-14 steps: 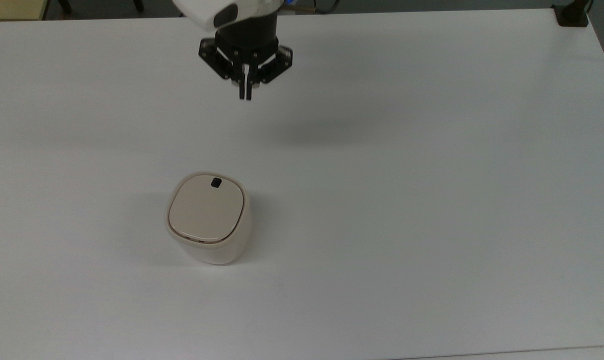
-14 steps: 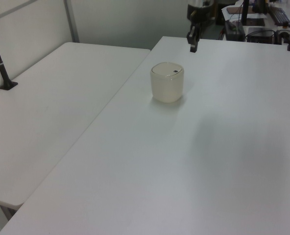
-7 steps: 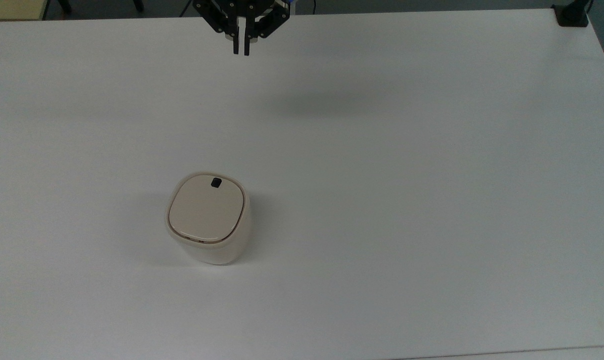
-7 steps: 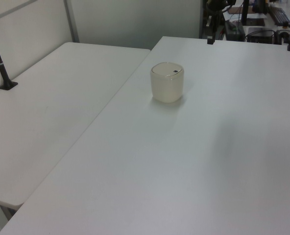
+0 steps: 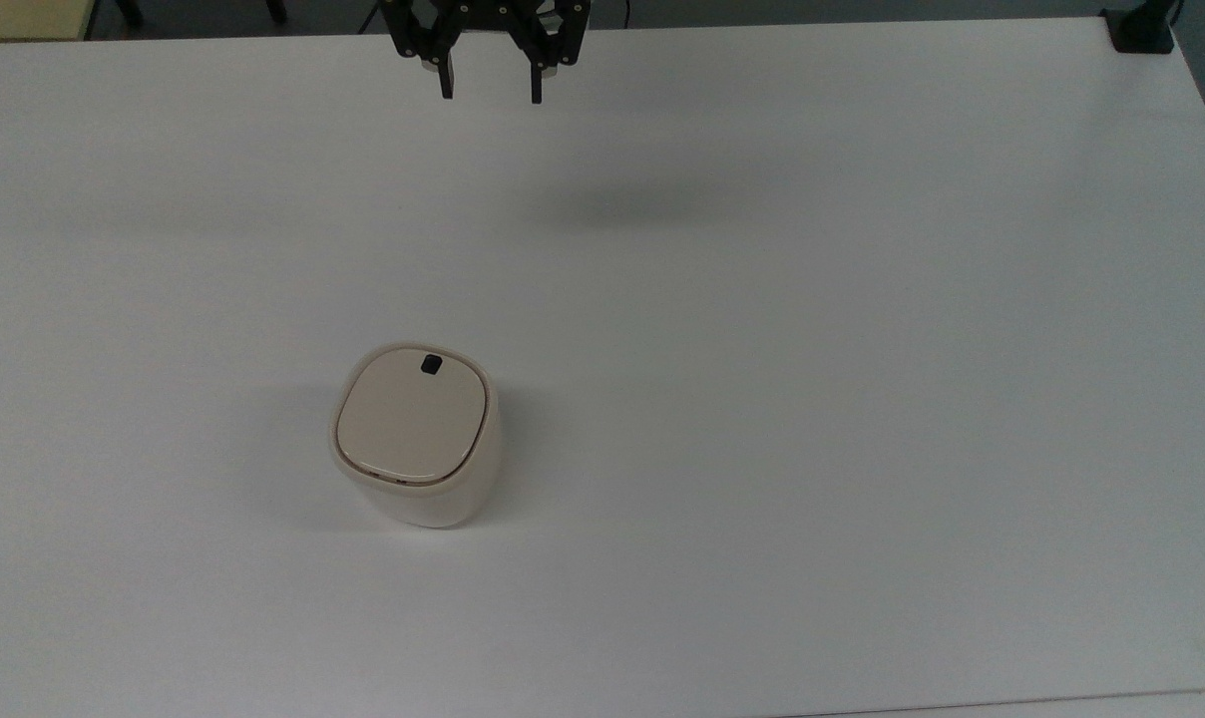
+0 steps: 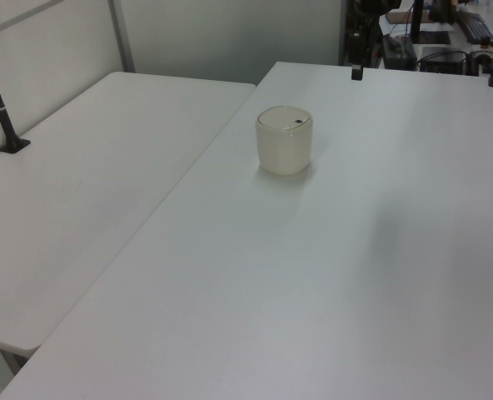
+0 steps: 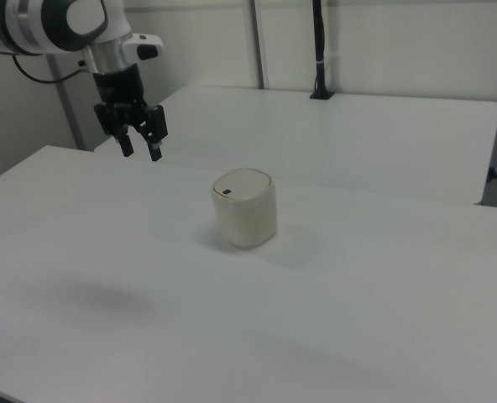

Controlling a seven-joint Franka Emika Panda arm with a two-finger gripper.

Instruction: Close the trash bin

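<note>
End effector fingers now spread wide, empty, far from lidded trash bin

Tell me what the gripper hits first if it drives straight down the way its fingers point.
Most likely the bare table. The gripper hangs open near the far edge in the top view, fingers pointing down, well apart from the trash bin, whose lid lies flat. Its exact height is unclear.
</note>
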